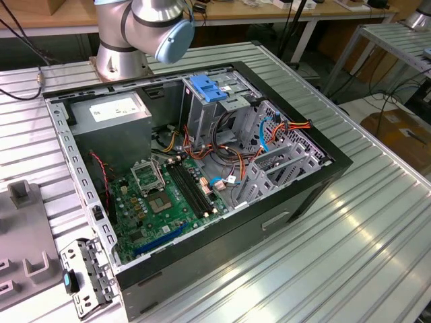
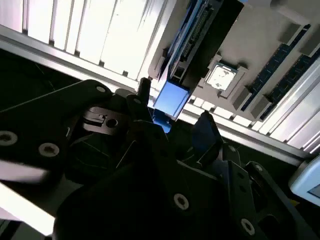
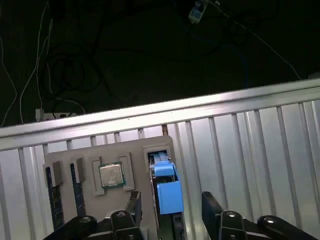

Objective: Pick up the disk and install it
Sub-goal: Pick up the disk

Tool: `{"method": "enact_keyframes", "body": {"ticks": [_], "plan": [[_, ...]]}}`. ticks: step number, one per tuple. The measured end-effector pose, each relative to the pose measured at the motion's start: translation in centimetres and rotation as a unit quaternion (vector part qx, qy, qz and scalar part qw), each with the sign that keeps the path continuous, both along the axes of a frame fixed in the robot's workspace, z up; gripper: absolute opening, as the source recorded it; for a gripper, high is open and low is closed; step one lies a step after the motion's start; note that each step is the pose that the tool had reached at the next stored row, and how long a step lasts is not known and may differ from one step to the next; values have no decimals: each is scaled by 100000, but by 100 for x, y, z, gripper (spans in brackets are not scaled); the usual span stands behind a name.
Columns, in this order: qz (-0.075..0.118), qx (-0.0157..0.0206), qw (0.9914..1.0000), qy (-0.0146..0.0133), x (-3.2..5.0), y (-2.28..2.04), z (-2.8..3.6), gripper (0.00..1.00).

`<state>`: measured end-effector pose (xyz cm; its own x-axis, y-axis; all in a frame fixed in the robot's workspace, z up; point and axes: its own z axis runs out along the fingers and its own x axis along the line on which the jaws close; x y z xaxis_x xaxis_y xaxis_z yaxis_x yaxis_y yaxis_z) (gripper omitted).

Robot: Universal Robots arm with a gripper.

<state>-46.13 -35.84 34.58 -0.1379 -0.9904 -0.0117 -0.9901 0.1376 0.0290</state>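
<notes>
Loosely, end effector [image 3: 171, 199] above disk [image 3: 167, 192]

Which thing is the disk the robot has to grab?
In the first wrist view, find the ribbed metal table, then the grey tray lying on it. The disk sits in the tray's slot beside the square silver chip. It is the only thing with a bright blue end.

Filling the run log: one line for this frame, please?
stage: pre-grasp | gripper: open, fingers above disk | disk: seated in grey holder slot, not lifted | install: not done
</notes>
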Motion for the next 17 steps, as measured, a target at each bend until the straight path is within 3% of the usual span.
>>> {"method": "enact_keyframes", "body": {"ticks": [1,3,6,7,11,15,17], "plan": [[1826,-1,99983,-23,0,0,-26,60],[2555,-16,99967,-222,-1,0,-35,60],[2882,-170,99947,-1534,-19,0,-49,60],[2897,-172,99943,-1719,-39,0,-58,60],[3752,-155,99913,-1818,-117,0,-138,60],[7529,-95,99700,-1804,-118,0,-205,60],[7645,-92,99690,-1846,-118,0,-255,60]]}}
